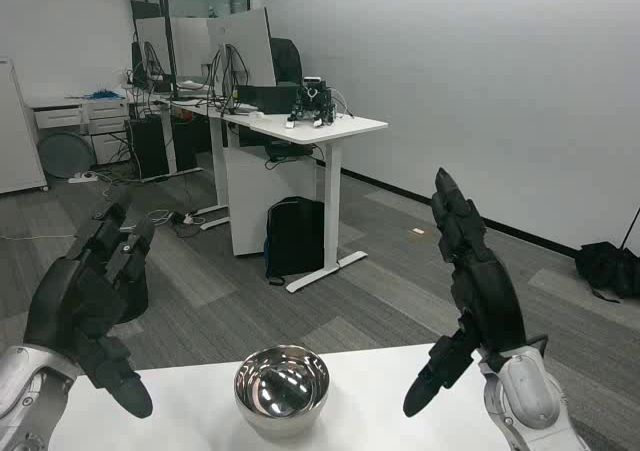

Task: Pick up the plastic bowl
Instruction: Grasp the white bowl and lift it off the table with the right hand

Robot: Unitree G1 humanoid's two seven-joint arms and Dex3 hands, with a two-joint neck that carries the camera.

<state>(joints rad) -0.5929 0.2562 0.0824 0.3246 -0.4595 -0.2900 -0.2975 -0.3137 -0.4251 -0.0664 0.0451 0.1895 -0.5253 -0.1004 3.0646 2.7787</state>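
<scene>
The bowl (282, 388) sits upright on the white table (190, 406) right in front of me, close to the far edge and roughly midway between my two hands. It looks shiny and silvery, with the room reflected inside it.

My left hand (88, 306) hangs above the table's left side, held up off the surface, its fingers spread and pointing away from me with the thumb angled down toward the tabletop. It holds nothing and does not touch the bowl.

My right hand (470, 291) is raised on the other side, fingers stretched up and apart, thumb reaching down and inward toward the bowl but clear of it. It too is empty and wide.

Beyond the table I see grey carpet, a white desk (320, 126) with monitors (240, 46) and a small dark device on it, a black backpack (296, 236) leaning by the desk leg, and a black bag (610, 266) against the right wall.
</scene>
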